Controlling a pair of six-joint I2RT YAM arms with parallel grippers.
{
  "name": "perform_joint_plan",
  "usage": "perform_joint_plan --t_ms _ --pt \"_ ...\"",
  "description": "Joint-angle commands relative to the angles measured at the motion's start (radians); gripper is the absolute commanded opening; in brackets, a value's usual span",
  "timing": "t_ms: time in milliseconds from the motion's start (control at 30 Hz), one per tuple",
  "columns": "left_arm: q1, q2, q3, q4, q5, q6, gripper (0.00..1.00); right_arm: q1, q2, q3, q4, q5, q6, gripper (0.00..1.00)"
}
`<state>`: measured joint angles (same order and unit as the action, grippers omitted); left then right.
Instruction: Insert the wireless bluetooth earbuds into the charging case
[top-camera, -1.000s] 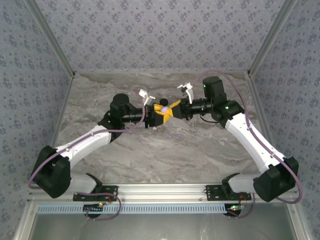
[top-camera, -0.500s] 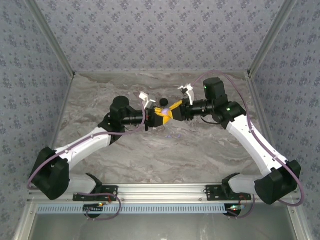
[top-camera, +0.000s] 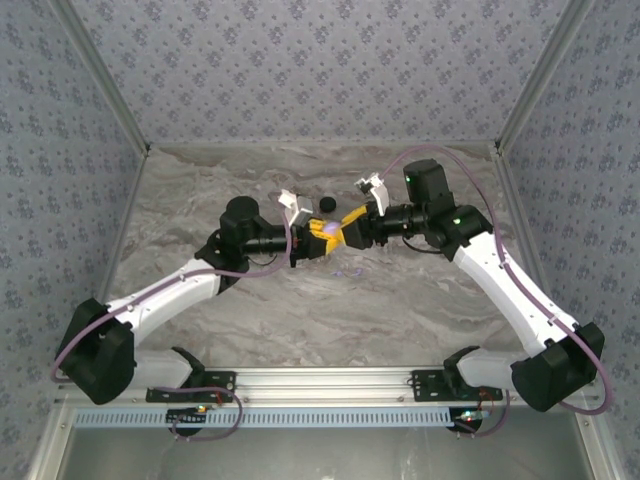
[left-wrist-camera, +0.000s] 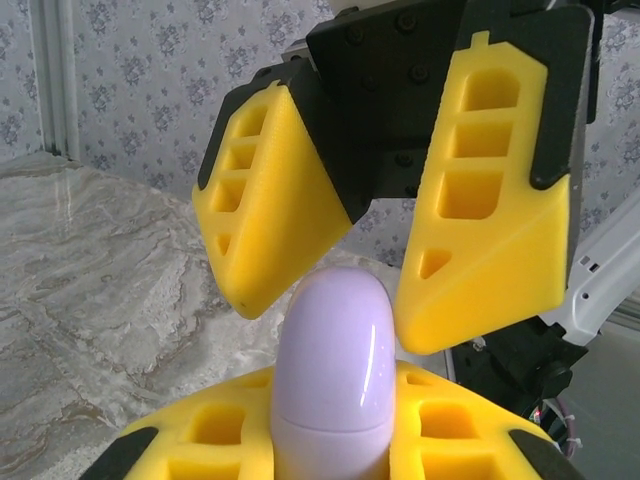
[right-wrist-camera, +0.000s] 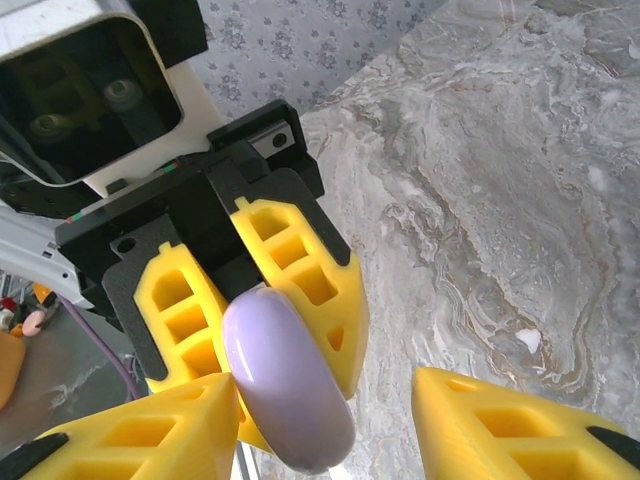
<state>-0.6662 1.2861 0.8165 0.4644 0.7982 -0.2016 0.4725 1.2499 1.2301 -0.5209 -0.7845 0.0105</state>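
A pale lilac charging case (left-wrist-camera: 335, 350), a smooth closed puck, is held on edge above the table. My left gripper (left-wrist-camera: 330, 432) is shut on it, yellow pads pressing both flat sides. My right gripper (right-wrist-camera: 322, 388) is open; its fingers (left-wrist-camera: 270, 210) straddle the case's top with a gap on one side only. In the top view the two grippers meet nose to nose at mid-table, left gripper (top-camera: 318, 237) and right gripper (top-camera: 345, 225). Faint lilac bits (top-camera: 352, 271) lie on the table just in front of them, too small to tell if they are earbuds.
A small black round puck (top-camera: 327, 204) sits on the marble table (top-camera: 300, 300) just behind the grippers. A tiny white speck (right-wrist-camera: 528, 340) lies on the marble. Patterned walls close in the back and both sides.
My right gripper has opened and let go of the lilac case. My left gripper has shut on it. Both wrists have shifted slightly.
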Motion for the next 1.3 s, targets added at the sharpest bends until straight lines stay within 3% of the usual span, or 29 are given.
perform_joint_plan --t_ms 0,567,733,900,1033,1267 --pt "-0.019 -0.049 0.010 0.002 0.015 0.060 0.14 0.003 -0.007 0.034 -0.040 0.068 -0.016 0.51" --pt "-0.041 -0.073 -0.004 -0.023 -0.009 0.128 0.17 -0.004 0.006 0.049 -0.046 0.182 0.014 0.54" --pt "-0.040 -0.070 -0.019 -0.023 -0.073 0.122 0.19 -0.011 -0.021 0.046 -0.038 0.216 0.035 0.58" --pt "-0.038 -0.068 -0.077 0.043 -0.109 0.084 0.21 -0.025 -0.082 0.023 -0.048 0.329 0.069 0.60" --pt "-0.041 -0.080 -0.143 0.157 -0.121 0.009 0.22 -0.070 -0.106 -0.025 -0.120 0.454 0.109 0.61" --pt "-0.085 -0.153 -0.221 0.214 -0.168 0.007 0.23 -0.132 -0.060 -0.199 -0.159 0.437 0.169 0.60"
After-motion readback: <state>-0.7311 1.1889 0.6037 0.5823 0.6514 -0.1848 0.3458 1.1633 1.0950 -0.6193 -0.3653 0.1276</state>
